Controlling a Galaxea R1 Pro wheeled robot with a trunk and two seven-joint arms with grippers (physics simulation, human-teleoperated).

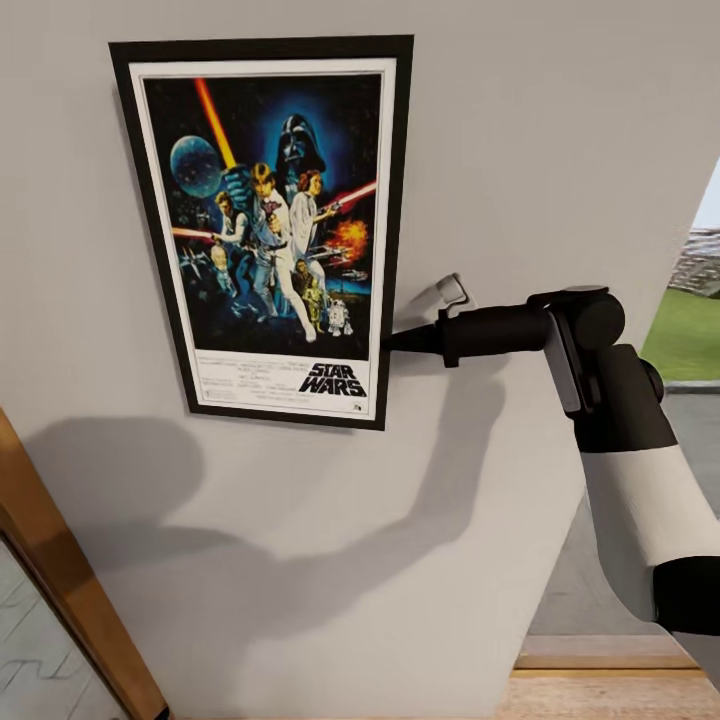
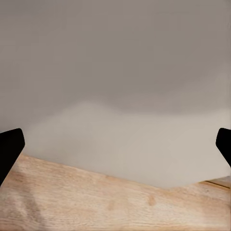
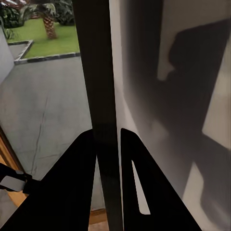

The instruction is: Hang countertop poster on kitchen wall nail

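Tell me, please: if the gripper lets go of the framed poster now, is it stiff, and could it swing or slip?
The poster looks stiff: its black frame stays straight. It hangs tilted, so it may swing. The right gripper pinches only its thin edge.

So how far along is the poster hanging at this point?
The pickup looks done: the poster is off the countertop and up close to the wall, slightly tilted. In hand: the right gripper pinches its right frame edge. Left: seating it on a nail, which I cannot see, and letting go.
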